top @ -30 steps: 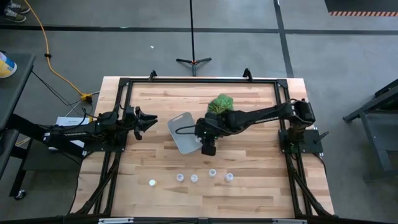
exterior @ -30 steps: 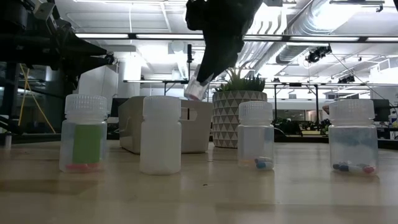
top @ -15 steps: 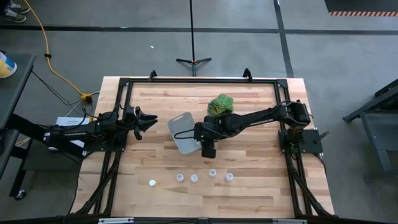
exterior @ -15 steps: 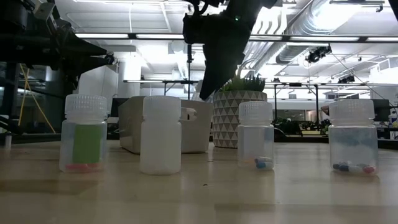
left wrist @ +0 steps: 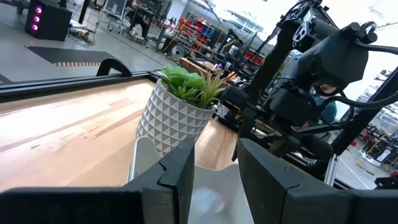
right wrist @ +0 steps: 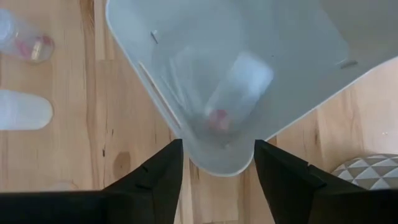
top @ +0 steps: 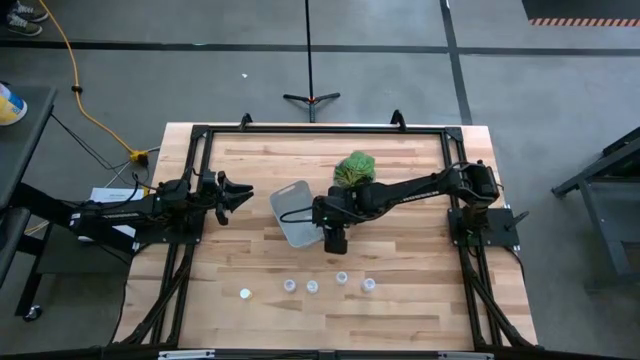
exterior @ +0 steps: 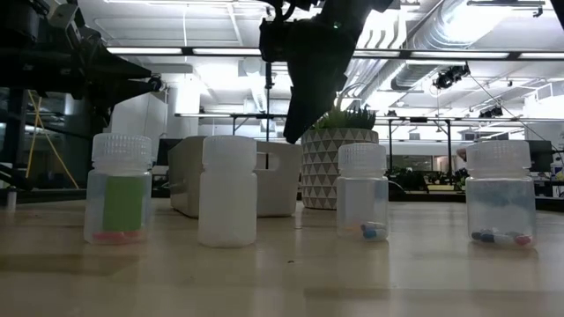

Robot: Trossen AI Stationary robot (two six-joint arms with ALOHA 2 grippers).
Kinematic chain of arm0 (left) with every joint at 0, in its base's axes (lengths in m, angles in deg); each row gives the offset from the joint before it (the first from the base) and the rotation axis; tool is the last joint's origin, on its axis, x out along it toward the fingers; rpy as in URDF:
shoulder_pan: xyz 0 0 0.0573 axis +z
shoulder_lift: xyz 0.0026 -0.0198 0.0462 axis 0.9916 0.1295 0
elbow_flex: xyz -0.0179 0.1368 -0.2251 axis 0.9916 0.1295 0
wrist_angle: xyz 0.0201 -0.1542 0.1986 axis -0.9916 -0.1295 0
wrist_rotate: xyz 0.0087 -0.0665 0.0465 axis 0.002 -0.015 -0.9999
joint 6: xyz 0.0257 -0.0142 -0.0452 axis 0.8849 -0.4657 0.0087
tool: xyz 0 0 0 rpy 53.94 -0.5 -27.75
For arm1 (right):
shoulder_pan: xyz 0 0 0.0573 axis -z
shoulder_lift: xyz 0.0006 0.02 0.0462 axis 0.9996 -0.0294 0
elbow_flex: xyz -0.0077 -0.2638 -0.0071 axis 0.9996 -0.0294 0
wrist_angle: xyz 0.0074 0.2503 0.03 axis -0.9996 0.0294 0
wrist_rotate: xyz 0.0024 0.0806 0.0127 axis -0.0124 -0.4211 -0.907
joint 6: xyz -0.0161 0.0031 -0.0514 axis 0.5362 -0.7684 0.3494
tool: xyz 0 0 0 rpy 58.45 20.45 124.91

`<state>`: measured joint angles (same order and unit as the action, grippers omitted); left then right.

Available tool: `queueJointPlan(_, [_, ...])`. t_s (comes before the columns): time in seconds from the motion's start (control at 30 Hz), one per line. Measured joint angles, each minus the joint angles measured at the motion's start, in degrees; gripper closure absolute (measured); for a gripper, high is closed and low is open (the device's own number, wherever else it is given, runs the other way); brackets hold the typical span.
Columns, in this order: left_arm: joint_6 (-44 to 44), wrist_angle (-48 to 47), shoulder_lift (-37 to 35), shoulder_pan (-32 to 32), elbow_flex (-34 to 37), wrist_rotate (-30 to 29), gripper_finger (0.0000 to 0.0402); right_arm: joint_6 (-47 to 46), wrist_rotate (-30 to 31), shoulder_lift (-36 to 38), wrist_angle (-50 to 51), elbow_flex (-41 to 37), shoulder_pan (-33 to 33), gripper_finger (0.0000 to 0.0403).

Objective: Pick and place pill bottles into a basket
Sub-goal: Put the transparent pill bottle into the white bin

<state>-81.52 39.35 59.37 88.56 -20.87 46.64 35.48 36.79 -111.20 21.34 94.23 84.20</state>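
The basket (top: 292, 212) stands at the table's middle; one pill bottle (right wrist: 239, 87) lies on its side inside it. My right gripper (right wrist: 217, 155) hangs open and empty above the basket's near right corner, and it also shows in the high view (top: 335, 240) and the low view (exterior: 295, 132). Several pill bottles stand upright in a row near the table's front edge (top: 312, 287), one greenish (exterior: 119, 187). My left gripper (top: 245, 192) waits open left of the basket, clear of it.
A white patterned pot with a green plant (top: 355, 168) stands just behind and right of the basket, close to my right arm. One bottle (top: 245, 293) stands apart, left of the row. Bare wood lies between the basket and the row.
My right gripper held a pill bottle over the basket a second ago and has let it go. The bottle has dropped out of the fingers and now lies inside the basket. The gripper has stayed above the basket's near right corner.
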Motion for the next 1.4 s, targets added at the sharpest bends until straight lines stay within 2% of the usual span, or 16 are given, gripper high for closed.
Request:
queueJointPlan(0.3, [-0.01,0.01,0.0,0.0,0.0,-0.02,0.0245,-0.39,3.4,0.68,-0.3,2.26,0.4,0.0215])
queueJointPlan(0.4, [-0.01,-0.01,0.0,0.0,-0.01,-0.02,0.0245,-0.29,0.54,0.73,1.78,6.77,0.55,0.0222])
queueJointPlan(0.6, [0.0,-0.01,0.0,0.0,-0.01,-0.02,0.0245,2.91,-9.14,0.84,6.51,14.53,-2.14,0.0242])
queueJointPlan(0.73, [0.0,-0.01,0.0,0.0,-0.01,-0.02,0.0245,2.71,-10.27,0.92,14.47,15.89,-5.82,0.0255])
queueJointPlan(0.83, [0.0,0.0,0.0,0.0,0.0,-0.02,0.0245,-0.93,-11.32,0.92,22.99,14.51,-8.98,0.0261])
queueJointPlan(0.9, [0.0,0.0,0.0,0.0,0.0,-0.02,0.0245,-4.86,-12.55,0.92,25.2,12.44,-11.18,0.0264])
queueJointPlan(1.07, [0.0,-0.01,0.0,0.0,-0.01,-0.02,0.0245,-12.5,-12.43,1.05,22.49,7.5,-17.02,0.0259])
queueJointPlan(1.23, [0.0,-0.01,0.0,0.0,-0.01,0.08,0.0245,-18.53,-7.26,1.05,20.67,5.27,-20.85,0.0228])
queueJointPlan(1.4, [0.0,-0.01,0.0,0.0,-0.01,0.07,0.0245,-20.88,-5.87,1.07,18.59,1.88,-23.25,0.0183])
